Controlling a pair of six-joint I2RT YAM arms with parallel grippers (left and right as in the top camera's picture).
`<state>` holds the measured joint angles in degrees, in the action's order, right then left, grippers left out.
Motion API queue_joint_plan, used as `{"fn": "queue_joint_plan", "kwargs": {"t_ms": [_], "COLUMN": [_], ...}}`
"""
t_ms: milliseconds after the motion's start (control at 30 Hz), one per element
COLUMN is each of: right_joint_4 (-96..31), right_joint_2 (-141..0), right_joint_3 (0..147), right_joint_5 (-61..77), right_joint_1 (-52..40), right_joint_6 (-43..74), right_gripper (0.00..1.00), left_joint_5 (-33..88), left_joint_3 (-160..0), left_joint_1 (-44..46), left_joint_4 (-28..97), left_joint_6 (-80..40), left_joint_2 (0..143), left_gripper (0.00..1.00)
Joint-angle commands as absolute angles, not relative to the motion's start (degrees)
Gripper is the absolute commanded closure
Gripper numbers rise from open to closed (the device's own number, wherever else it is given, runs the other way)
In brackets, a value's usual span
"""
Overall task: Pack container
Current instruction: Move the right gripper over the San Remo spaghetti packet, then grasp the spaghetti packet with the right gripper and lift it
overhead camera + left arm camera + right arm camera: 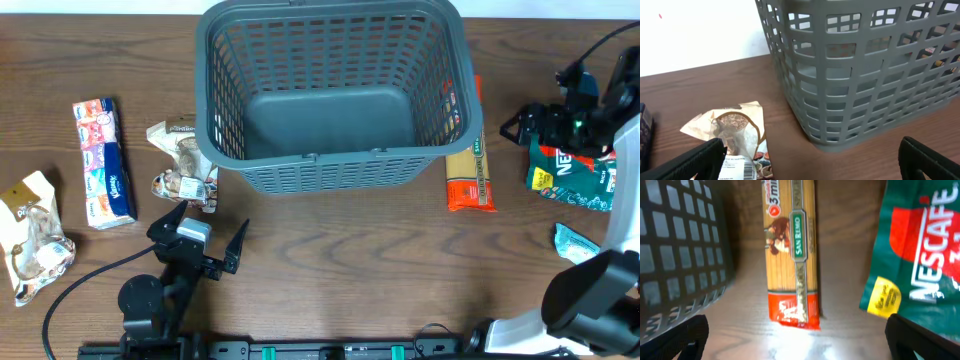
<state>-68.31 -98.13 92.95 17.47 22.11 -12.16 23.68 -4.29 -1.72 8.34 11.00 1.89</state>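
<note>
The large dark grey slatted basket point(330, 160) stands empty at the back middle of the table. It also shows in the left wrist view point(860, 75) and at the left of the right wrist view point(680, 255). My left gripper point(205, 237) is open and empty, in front of the basket's left corner point(810, 167), with a clear snack bag point(185, 160) point(735, 135) just ahead of its left finger. My right gripper point(535, 125) is open and empty point(797, 340), raised between a San Remo pasta packet point(470, 165) point(792, 255) and a green Nescafe packet point(572, 178) point(920, 265).
A blue and white packet point(103, 162) lies at the left. A crumpled clear bag point(32, 235) lies at the far left edge. A small teal packet point(575, 243) lies at the front right. The pasta packet lies against the basket's right side.
</note>
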Motion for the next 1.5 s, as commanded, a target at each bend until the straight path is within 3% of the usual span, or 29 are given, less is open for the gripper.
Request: {"fn": "queue_joint_plan", "kwargs": {"t_ms": [0, 600, 833, 1467], "right_joint_4": [-66.8, -46.2, -44.3, -37.2], "right_joint_2": [-99.6, -100.5, -100.5, -100.5], "right_joint_3": [92.3, 69.3, 67.8, 67.7], "right_joint_5": [19.5, 21.0, 11.5, 4.5], "right_joint_1": [21.6, 14.2, 10.8, 11.3], "right_joint_6": [-15.0, -12.8, -8.9, -5.4], "right_gripper": [0.01, 0.01, 0.01, 0.01], "left_joint_5": [24.4, 24.4, 24.4, 24.4], "left_joint_3": [-3.0, -3.0, -3.0, -3.0], "left_joint_1": [-1.6, -1.6, -1.6, -1.6], "left_joint_4": [8.7, 8.7, 8.7, 8.7], "left_joint_6": [12.0, 12.0, 12.0, 12.0], "left_joint_2": [1.8, 1.8, 1.8, 1.8], "left_gripper": [0.02, 0.01, 0.02, 0.01]}}
